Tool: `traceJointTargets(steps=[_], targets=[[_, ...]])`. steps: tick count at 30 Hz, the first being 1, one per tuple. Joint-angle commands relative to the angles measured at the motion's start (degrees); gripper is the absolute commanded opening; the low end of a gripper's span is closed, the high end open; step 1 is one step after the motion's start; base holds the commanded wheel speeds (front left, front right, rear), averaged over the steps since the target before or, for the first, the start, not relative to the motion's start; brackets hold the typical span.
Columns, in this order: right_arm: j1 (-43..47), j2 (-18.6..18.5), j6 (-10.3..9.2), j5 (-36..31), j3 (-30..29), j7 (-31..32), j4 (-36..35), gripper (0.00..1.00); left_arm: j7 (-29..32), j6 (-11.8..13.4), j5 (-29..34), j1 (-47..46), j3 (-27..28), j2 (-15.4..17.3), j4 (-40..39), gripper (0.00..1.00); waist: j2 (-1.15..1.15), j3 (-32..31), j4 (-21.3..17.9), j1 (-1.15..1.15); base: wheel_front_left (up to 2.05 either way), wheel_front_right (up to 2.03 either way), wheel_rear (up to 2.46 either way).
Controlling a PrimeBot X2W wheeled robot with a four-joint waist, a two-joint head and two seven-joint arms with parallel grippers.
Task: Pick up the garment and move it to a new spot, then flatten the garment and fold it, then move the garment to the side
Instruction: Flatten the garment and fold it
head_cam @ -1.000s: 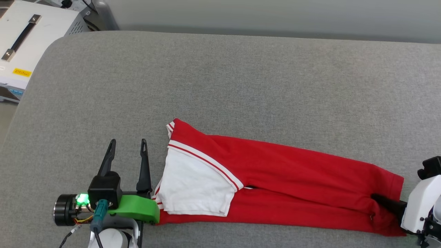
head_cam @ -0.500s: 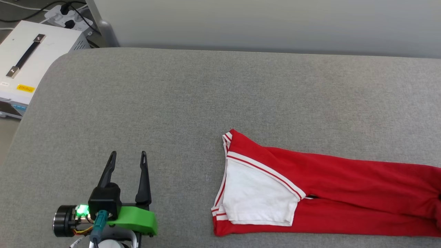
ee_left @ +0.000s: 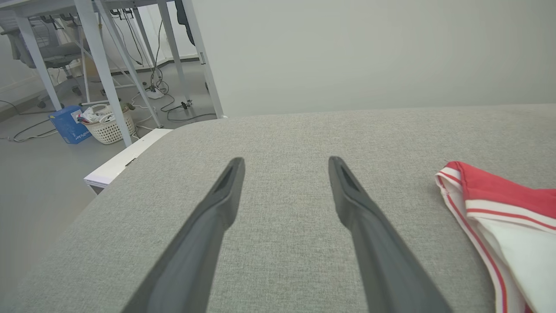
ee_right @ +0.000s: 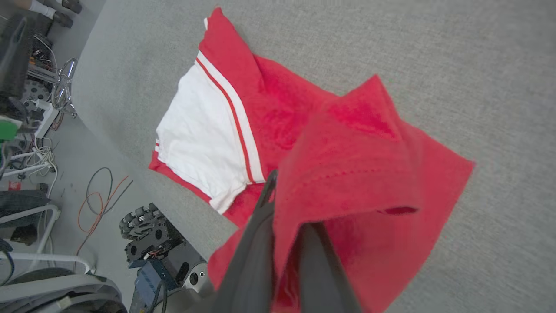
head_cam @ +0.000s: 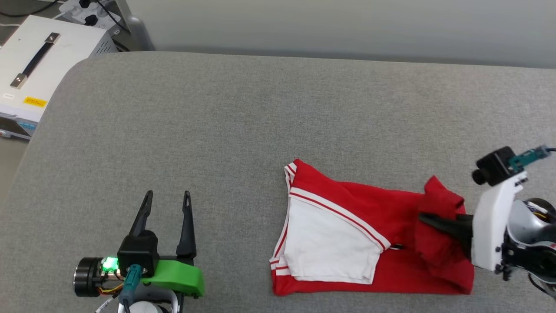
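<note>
The garment (head_cam: 343, 234) lies on the grey table, red with a white sleeve and striped trim facing up. My right gripper (head_cam: 423, 216) is shut on the garment's right end, which it holds raised and doubled back to the left over the red body. In the right wrist view the red cloth (ee_right: 356, 148) is pinched between the right gripper's fingers, both partly in view. My left gripper (head_cam: 168, 194) rests open at the lower left, well left of the garment, with nothing between its fingers. In the left wrist view the left gripper (ee_left: 284, 163) points across bare cloth, and the garment's striped edge (ee_left: 499, 208) lies to its right.
The grey padded table (head_cam: 260, 108) has a rounded left end and a wall behind it. Beyond that corner stands a white box with a black handle (head_cam: 39, 61). Table legs, a basket (ee_left: 106, 126) and cables are on the floor, and a wheeled base (ee_right: 147, 234) is below the near edge.
The garment slid right across the table, then my right gripper lifted its right end and brought it back left over the body. The left gripper stayed open and in place.
</note>
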Motion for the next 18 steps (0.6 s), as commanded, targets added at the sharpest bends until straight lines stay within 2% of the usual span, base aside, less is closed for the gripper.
traceJointTargets(steps=[1,6,10,18], targets=[[-2.51,1.63,-0.05,-0.97,1.51,0.85,0.00,0.00,-0.34,-0.35,0.55,-1.21,0.29,-0.50,0.06,1.00,0.00,1.10,0.68,0.00,0.00,0.00,0.00],[-10.04,7.75,-0.05,-4.12,8.29,3.06,2.29,0.00,-0.34,-1.17,1.49,-2.87,0.58,-1.49,0.15,1.00,0.00,3.05,1.74,0.00,0.00,0.00,0.00],[-14.84,11.93,-0.05,-5.82,12.45,2.06,5.85,0.00,-0.34,-1.71,1.95,-4.20,0.84,-2.19,0.32,1.00,0.00,4.53,2.52,0.00,0.00,0.00,0.00],[-19.39,16.77,-0.05,-9.66,20.85,-2.28,18.31,0.00,-0.34,-2.55,2.76,-6.02,1.25,-3.23,0.72,1.00,0.00,6.73,3.42,0.00,0.00,0.00,0.00]])
